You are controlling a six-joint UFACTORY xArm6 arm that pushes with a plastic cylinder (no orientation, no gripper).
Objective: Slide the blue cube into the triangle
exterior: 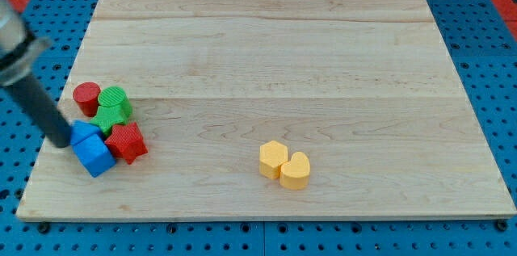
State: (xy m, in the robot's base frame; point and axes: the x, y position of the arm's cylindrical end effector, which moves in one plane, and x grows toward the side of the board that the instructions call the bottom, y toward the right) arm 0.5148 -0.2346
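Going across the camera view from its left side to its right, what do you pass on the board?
my tip → blue cube → red star-shaped block → yellow hexagon block → yellow heart-shaped block. The red cylinder and the green blocks overlap the blue cube's span, so I leave them out.

Bright, even light, soft faint shadows; the rod (32, 94) blurs toward the view's top-left.

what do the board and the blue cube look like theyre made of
The board looks like pale unfinished or lightly sealed wood: long grain lines and glued plank seams show. The blue cube, beside my tip, looks like matte plastic or painted wood; the colour is flat and even, so I can't tell which.
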